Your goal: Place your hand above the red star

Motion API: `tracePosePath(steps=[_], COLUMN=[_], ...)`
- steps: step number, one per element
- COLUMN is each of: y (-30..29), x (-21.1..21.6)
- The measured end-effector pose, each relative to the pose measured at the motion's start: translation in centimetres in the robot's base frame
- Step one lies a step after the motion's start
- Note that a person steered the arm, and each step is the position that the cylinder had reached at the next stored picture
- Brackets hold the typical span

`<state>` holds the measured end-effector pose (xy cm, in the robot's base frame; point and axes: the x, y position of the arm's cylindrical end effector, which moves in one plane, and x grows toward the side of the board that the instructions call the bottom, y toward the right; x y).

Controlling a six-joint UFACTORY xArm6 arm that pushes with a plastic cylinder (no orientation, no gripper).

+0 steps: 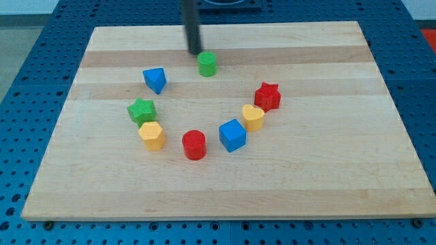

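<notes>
The red star (pixel 268 96) lies on the wooden board (pixel 327 184), right of centre. My tip (pixel 195 52) is near the view's top, just up and left of the green cylinder (pixel 207 64), and far to the left of the red star. A yellow heart-like block (pixel 253 117) touches the red star's lower left side.
A blue cube (pixel 232 135), a red cylinder (pixel 194 145), a yellow hexagonal block (pixel 152 135), a green star (pixel 142 110) and a blue triangular block (pixel 155 79) form an arc across the middle of the board. Blue pegboard surrounds the board.
</notes>
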<state>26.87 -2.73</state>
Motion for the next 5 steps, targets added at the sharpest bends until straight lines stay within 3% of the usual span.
tracePosePath(steps=[1,2,3,5], y=[9.9,13.8,13.8,9.8], x=[0.4,3.9,6.5,6.4])
